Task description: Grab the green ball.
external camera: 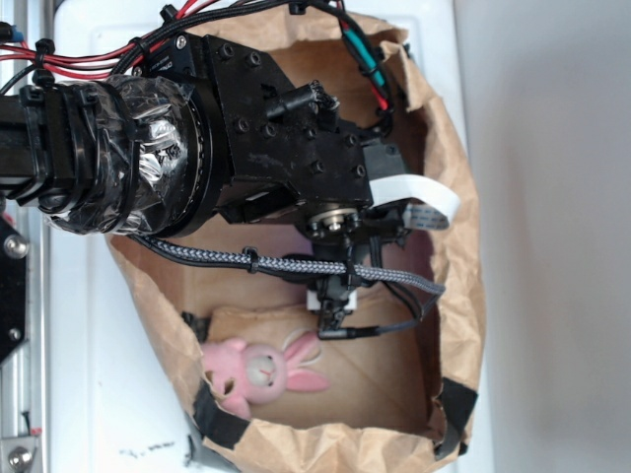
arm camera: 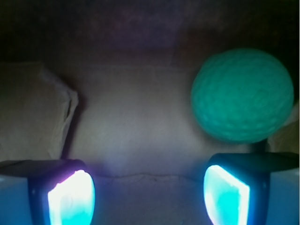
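The green ball is round, mint-green and knitted; in the wrist view it lies on the brown paper floor at the upper right, just beyond my right finger. My gripper is open, its two glowing pads wide apart with only bare paper between them. The ball is off to the right of the gap, not between the pads. In the exterior view the arm reaches down into a brown paper bag; the ball is hidden there behind the arm, and the gripper hangs just above the bag's floor.
A pink plush bunny lies on the bag's floor near its lower left wall. The bag's crumpled paper walls surround the arm on all sides. A braided cable crosses under the wrist. A paper fold rises at the left in the wrist view.
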Controlling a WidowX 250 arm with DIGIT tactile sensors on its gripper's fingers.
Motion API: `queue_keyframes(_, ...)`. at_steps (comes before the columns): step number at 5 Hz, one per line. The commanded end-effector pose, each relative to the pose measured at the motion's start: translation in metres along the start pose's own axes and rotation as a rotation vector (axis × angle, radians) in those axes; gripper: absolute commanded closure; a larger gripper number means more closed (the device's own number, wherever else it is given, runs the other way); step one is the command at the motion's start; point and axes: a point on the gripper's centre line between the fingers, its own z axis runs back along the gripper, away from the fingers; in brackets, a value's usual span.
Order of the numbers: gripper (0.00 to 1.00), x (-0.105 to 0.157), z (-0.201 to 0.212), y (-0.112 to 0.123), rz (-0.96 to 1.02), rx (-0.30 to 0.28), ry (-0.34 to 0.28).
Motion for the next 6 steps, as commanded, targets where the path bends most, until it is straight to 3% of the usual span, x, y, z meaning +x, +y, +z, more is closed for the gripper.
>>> queue_keyframes(1, 0.00, 0.026, 0.013, 0.015, 0.072, 0.030, -0.085)
queue_keyframes(4, 0.00, 0.033, 0.006, 0.018, 0.111, 0.103, -0.218)
queue_keyframes(6, 0.00, 0.038, 0.000, 0.019, 0.135, 0.146, -0.238)
